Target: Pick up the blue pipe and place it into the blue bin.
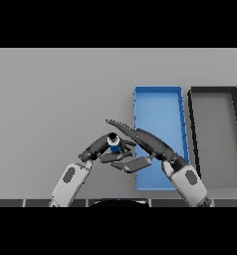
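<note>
The short blue cylindrical pipe with a dark end stood just below frame centre, held in the curled fingers of the left hand, just left of the open rectangular blue bin. The right hand, fingers straight and relaxed, lay across the bin's left wall beside the pipe. A collision between the crowded hands could, in my judgement, dislodge the pipe short of the bin; the dark grey tray at right was not involved.

The left hand curls round the blue pipe just left of the blue bin; the right hand reaches leftward with straight fingers, beside a dark bin on the grey worktop.
</note>
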Available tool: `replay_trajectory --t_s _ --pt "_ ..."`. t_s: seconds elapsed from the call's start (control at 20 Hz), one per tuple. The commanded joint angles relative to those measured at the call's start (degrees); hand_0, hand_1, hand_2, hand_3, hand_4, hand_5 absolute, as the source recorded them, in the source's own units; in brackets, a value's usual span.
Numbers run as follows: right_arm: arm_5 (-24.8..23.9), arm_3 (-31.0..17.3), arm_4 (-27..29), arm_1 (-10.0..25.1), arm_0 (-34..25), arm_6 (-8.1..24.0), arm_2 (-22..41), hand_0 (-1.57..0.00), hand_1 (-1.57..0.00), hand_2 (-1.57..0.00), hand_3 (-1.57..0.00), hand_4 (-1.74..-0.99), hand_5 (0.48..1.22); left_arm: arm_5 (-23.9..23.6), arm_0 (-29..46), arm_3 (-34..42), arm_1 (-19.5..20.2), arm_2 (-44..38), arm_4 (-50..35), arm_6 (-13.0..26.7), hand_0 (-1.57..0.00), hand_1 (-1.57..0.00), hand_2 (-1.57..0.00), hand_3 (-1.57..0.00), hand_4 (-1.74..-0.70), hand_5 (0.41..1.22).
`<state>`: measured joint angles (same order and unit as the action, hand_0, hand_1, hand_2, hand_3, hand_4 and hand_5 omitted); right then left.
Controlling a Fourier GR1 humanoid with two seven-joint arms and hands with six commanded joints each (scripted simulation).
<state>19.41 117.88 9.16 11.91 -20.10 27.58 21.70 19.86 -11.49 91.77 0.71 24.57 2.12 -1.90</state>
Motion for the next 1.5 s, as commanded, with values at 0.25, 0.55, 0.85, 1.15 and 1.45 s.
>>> replay_trajectory --t_s 0.25,0.55,0.85,1.15,1.45 --pt "2.3 -6.7 0.3 -2.7 -7.3 2.4 1.2 -0.03 -0.06 -0.11 -0.01 -1.192 0.507 0.0 0.8 0.4 -1.7 -0.2 2.9 0.3 -1.57 -1.57 -1.57 -1.57 -1.47 1.221" --pt "3.1 -10.7 0.5 -5.1 -11.3 2.3 1.7 -0.88 -0.88 -0.91 -0.76 -1.467 0.518 0.8 0.2 -0.4 -2.3 -1.3 4.7 3.0 -1.57 -1.57 -1.57 -1.57 -1.62 1.221" --pt "1.3 -11.2 2.8 -5.9 -10.4 -1.5 3.2 -1.39 -1.39 -1.40 -1.25 -1.648 0.929 3.3 2.0 0.1 -4.2 -2.8 2.6 2.8 -1.57 -1.57 -1.57 -1.49 -1.71 1.221" --pt "-0.9 -11.6 2.3 -4.0 -10.9 -7.7 5.6 -1.52 -1.52 -1.53 -1.48 -1.716 1.144 5.2 1.9 0.4 -5.9 -4.7 4.5 3.5 -1.57 -1.57 -1.57 -1.43 -1.73 1.221" --pt "-2.5 -11.5 -1.9 -4.9 -10.5 -9.9 5.7 -1.56 -1.56 -1.56 -1.55 -1.734 1.201 5.1 3.7 2.4 -4.4 -4.8 9.3 1.5 -1.17 -1.07 -1.03 -0.93 -1.47 1.221"
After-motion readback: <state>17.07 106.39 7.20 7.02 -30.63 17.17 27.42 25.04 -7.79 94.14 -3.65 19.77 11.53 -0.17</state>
